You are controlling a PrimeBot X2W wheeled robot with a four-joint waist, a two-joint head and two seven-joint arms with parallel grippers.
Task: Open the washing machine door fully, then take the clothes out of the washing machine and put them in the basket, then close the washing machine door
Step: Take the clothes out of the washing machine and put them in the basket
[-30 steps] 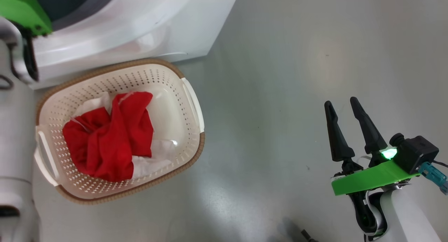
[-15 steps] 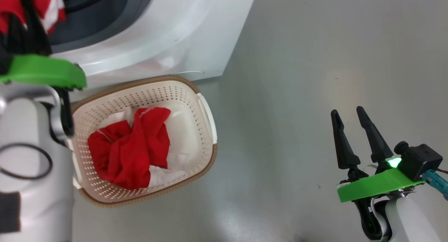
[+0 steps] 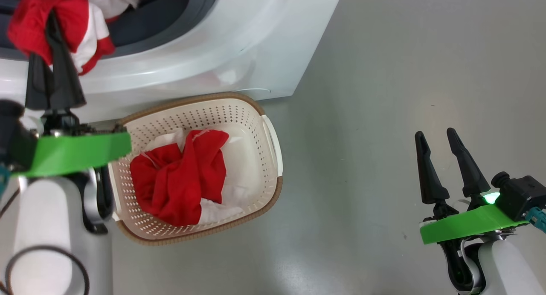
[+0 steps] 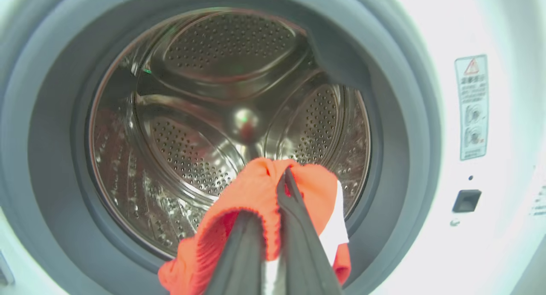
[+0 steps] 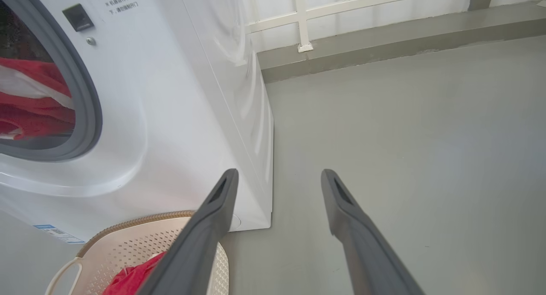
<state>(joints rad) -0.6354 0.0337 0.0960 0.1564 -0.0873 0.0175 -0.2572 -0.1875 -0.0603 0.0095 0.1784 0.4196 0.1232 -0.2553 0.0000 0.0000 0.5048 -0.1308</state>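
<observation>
Right gripper [image 3: 436,132] hangs nearest, off to the side, jaws wide and empty. The basket [image 3: 192,99] on the floor holds a red bundle [image 3: 179,188]. Just beyond it, the left gripper [image 4: 268,201] has its jaws pinched tight on more clothes [image 3: 23,22] at the washing machine [image 3: 213,43] mouth. The basket lies below that load, toward the robot. The drum [image 4: 230,73] behind looks bare.

The washing machine [image 3: 239,43] stands at 11 o'clock, the basket [image 3: 273,138] on the floor [image 3: 367,94] just before it at 9 o'clock with clothes [image 3: 179,184] in it, the left tool [image 3: 50,26] at 10 o'clock gripping a garment [image 3: 25,18] at the drum mouth [image 4: 204,94], the right tool [image 3: 435,131] well apart at 4 o'clock.
</observation>
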